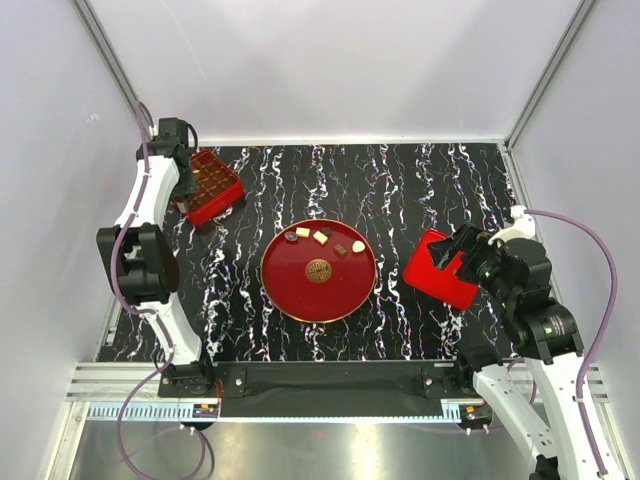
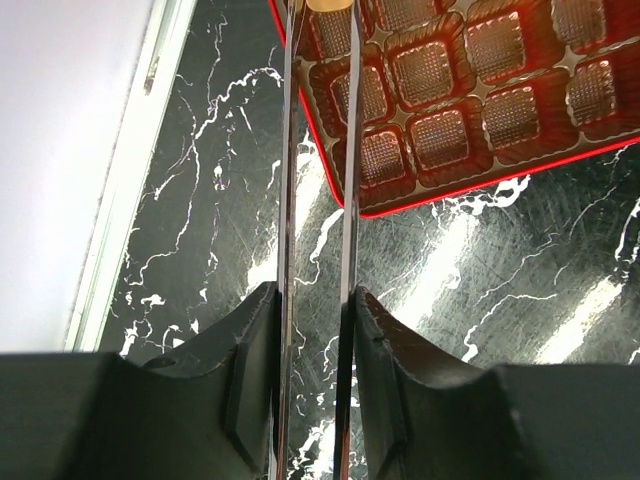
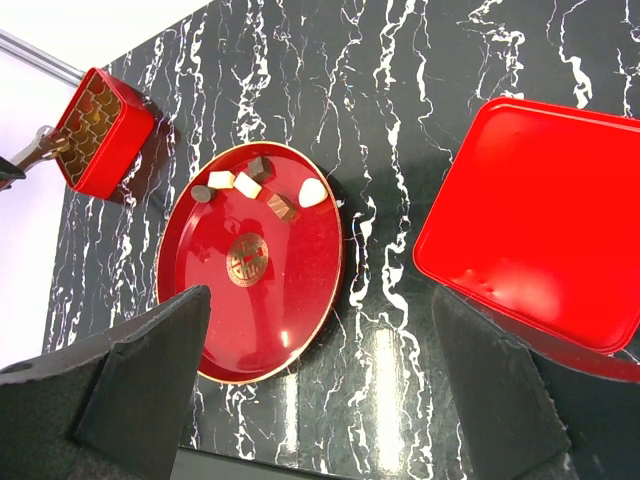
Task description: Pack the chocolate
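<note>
Black marbled tabletop (image 1: 420,180). Chocolate (image 1: 321,237) lies along the red plate's (image 1: 300,295) far rim. Left of the plate, the left gripper (image 2: 315,300) clenches tweezers (image 2: 287,200) over the compartment box (image 2: 470,190), apparently placing a piece. The right gripper (image 3: 320,370), right of the plate, gapes empty. Next: release precisely into a cell.

Six chocolates (image 1: 320,238) sit on the far half of the plate. Three are dark or brown and three are pale; of the pale ones, two are square and one is round. There is one red plate (image 1: 290,290) at the middle of the table (image 1: 420,180), with one gold emblem (image 1: 318,270). One red box (image 1: 222,205) stands at the far left corner. Its cups (image 2: 440,135) are partly cut off, so they can't be counted. One red lid (image 1: 440,275) lies near the right edge. Two arms: left (image 1: 150,230) and right (image 1: 530,300).
</note>
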Robot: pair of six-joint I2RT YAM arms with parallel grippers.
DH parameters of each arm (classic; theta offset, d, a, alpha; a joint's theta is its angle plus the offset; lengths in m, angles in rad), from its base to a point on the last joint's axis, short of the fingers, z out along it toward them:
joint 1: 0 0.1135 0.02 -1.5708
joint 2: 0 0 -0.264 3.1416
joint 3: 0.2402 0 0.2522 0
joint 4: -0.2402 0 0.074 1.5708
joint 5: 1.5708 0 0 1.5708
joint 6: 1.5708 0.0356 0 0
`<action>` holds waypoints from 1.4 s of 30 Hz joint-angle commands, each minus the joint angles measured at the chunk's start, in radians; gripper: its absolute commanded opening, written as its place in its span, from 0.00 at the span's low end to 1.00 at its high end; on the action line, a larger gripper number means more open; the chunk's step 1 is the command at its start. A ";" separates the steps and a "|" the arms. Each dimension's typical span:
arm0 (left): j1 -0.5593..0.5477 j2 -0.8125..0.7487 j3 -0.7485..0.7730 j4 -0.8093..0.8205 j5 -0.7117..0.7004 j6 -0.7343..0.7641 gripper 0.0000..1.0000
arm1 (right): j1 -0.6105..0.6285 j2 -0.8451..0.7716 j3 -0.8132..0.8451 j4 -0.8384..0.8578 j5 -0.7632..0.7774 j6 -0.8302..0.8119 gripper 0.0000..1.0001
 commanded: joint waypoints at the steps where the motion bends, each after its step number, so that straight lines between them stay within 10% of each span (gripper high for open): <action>1: 0.004 0.000 0.024 0.047 -0.015 0.010 0.38 | 0.001 0.014 -0.002 0.056 -0.005 -0.018 1.00; 17: -0.077 -0.158 0.035 0.003 0.052 0.027 0.43 | 0.001 0.003 0.059 0.013 0.003 -0.019 1.00; 32: -0.688 -0.434 -0.276 0.030 0.120 -0.065 0.45 | 0.001 -0.017 0.113 -0.083 0.056 -0.030 0.99; 42: -0.976 -0.344 -0.330 0.088 0.069 -0.127 0.50 | 0.001 -0.043 0.125 -0.111 0.064 -0.019 1.00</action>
